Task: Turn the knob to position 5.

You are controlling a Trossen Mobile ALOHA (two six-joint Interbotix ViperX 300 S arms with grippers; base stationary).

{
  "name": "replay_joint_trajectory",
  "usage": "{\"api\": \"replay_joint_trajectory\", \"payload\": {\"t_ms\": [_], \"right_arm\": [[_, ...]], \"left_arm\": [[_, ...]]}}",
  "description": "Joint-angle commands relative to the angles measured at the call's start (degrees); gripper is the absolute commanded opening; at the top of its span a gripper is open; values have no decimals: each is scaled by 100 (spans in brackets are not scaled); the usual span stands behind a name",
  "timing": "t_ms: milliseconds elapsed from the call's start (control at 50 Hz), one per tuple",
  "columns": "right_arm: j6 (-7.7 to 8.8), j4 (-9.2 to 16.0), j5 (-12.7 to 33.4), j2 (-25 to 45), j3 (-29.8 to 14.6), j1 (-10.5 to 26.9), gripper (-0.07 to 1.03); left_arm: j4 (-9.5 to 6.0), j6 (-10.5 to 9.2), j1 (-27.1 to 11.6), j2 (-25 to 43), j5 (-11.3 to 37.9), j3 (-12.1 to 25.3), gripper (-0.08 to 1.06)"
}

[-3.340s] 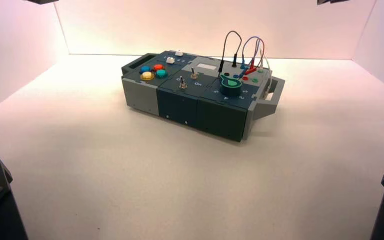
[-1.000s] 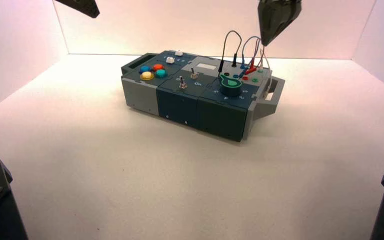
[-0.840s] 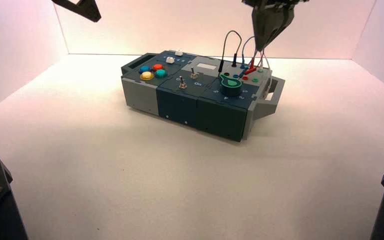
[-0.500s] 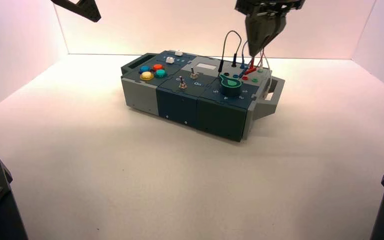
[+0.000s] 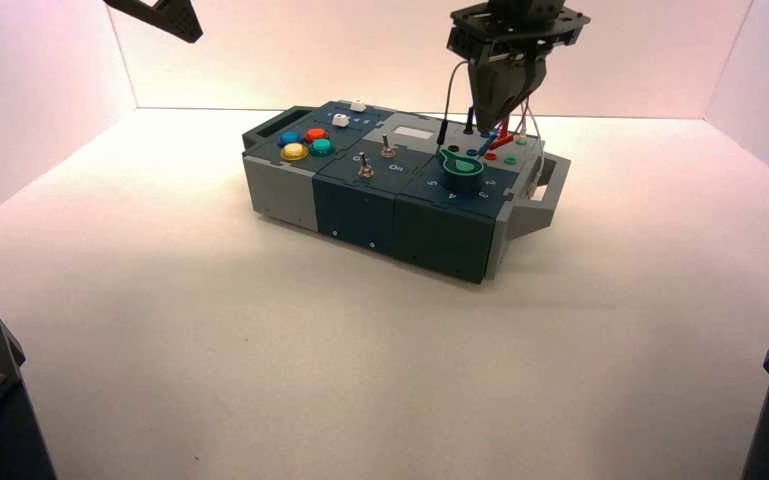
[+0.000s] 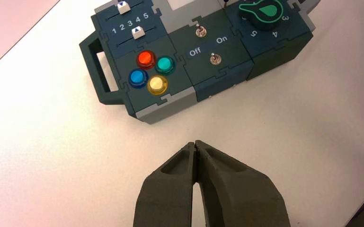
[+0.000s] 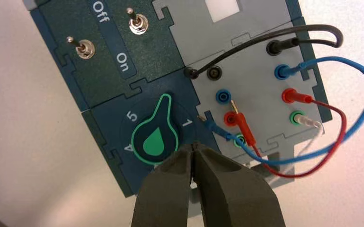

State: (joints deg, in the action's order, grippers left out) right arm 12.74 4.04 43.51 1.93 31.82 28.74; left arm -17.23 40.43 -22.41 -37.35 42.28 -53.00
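High view: on the worktop [image 5: 290,350] sits the box [image 5: 440,235]. The right hand [image 5: 487,130], closed and empty, points down above its right end; the closed left hand [image 5: 192,38] idles far left. Beside the right hand, the knob [image 5: 462,172] probably turns stiffly; grip its teardrop sides. It points between 1 [image 7: 187,122] and 5 [image 7: 131,116].

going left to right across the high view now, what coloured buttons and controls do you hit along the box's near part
yellow button, teal button, nearer toggle switch, farther toggle switch, teal-green knob
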Motion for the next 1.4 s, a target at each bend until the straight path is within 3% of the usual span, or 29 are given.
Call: {"api": "replay_joint_trajectory", "payload": {"t_ms": [20, 720, 1400], "right_arm": [[18, 26, -97, -9, -123, 35, -2], [35, 18, -668, 431, -141, 202, -2], [-9, 26, -492, 703, -422, 580, -2]], "left_arm": [[-9, 35, -18, -35, -44, 132, -3], [-9, 26, -18, -18, -44, 123, -3], [-9, 26, -18, 0, -62, 88, -3]]}}
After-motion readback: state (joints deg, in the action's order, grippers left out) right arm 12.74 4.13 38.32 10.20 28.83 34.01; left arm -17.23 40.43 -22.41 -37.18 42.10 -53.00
